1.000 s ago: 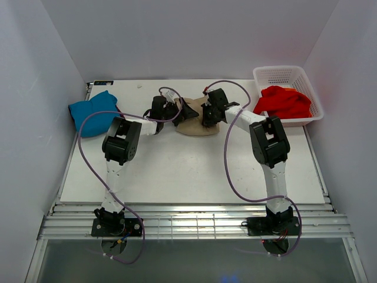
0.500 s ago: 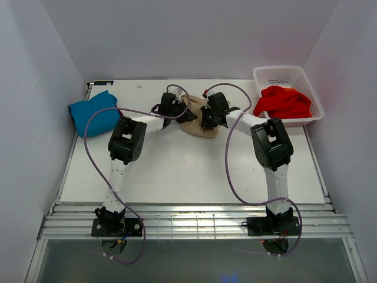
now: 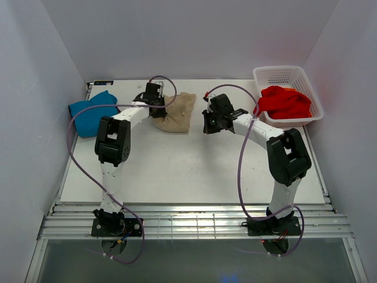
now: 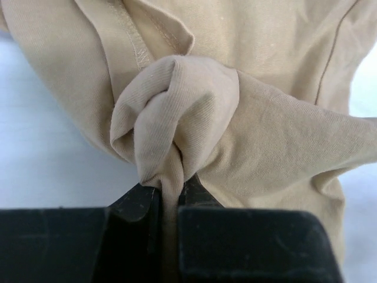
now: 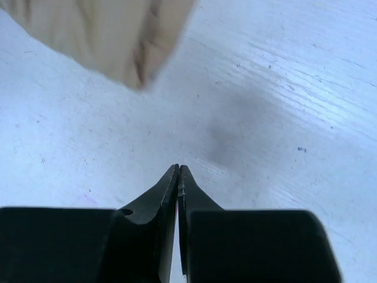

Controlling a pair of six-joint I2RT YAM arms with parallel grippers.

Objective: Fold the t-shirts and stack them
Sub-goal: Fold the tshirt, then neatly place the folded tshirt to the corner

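The tan-beige t-shirt (image 3: 175,113) lies bunched at the back middle of the table. My left gripper (image 3: 154,101) is at its left edge, shut on a pinched fold of the tan cloth (image 4: 177,141) that fills the left wrist view. My right gripper (image 3: 208,122) hangs to the right of that shirt, shut and empty, its fingertips (image 5: 178,171) together over bare table; a blurred corner of the tan shirt (image 5: 118,41) shows ahead of it. The teal-blue t-shirt (image 3: 91,112) lies folded at the far left. A bright red t-shirt (image 3: 284,101) fills the white basket (image 3: 288,75).
The white lattice basket stands at the back right corner of the white table (image 3: 188,171). White walls close in on the left, back and right. Both arms' purple cables (image 3: 76,153) loop over the table.
My left gripper closed on the tan shirt and dragged it left and back. My right gripper stayed shut and now stands apart from the shirt, over bare table.
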